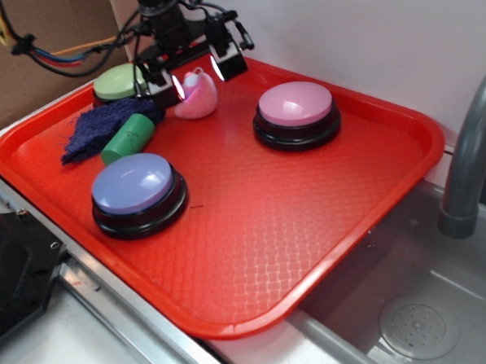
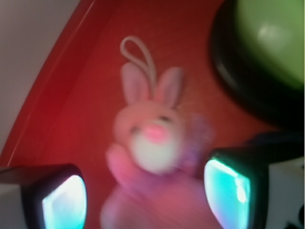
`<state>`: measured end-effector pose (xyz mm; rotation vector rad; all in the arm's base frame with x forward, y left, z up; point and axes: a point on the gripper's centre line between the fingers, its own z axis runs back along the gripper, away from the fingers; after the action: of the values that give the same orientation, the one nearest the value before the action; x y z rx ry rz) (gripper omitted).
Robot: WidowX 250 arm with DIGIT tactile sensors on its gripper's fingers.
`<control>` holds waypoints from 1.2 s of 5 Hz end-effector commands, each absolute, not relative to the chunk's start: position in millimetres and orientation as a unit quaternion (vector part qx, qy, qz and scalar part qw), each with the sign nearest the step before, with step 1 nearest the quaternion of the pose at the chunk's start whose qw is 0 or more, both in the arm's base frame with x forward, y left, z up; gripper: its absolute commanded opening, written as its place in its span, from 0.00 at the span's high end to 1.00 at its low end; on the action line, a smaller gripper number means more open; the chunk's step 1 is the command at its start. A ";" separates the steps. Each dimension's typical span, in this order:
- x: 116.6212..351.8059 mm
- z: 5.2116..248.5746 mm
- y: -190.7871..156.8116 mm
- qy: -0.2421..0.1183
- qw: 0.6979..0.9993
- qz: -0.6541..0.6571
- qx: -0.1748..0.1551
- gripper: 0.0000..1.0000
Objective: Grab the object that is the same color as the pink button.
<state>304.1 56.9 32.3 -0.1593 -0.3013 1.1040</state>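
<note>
Wrist view: pink bunny toy [image 2: 150, 143] sits between the jaws, which stand wide apart, one lit pad on each side, neither clearly touching it. Bunny rests on the red tray [image 2: 81, 86], loop and ears pointing away from the jaws. Exterior view: gripper [image 1: 199, 76] low over the toy [image 1: 197, 96] at the tray's [image 1: 304, 259] far edge. Pink button [image 1: 296, 113] well off to one side of the jaws; green button [image 1: 119, 82] just beside them on the other side.
</note>
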 end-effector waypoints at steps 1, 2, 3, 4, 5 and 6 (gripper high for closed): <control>317.0 34.4 57.6 -0.161 0.842 0.507 -0.089 0.33; 316.0 34.0 57.6 -0.159 0.844 0.504 -0.087 1.00; 314.9 35.7 57.7 -0.158 0.842 0.511 -0.077 1.00; 313.0 45.1 59.2 -0.144 0.854 0.492 -0.095 1.00; 303.3 75.4 60.4 -0.132 0.893 0.420 -0.091 1.00; 295.4 105.5 62.0 -0.098 0.932 0.328 -0.117 1.00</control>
<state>290.6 46.1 82.0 -0.2276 -0.1228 0.6866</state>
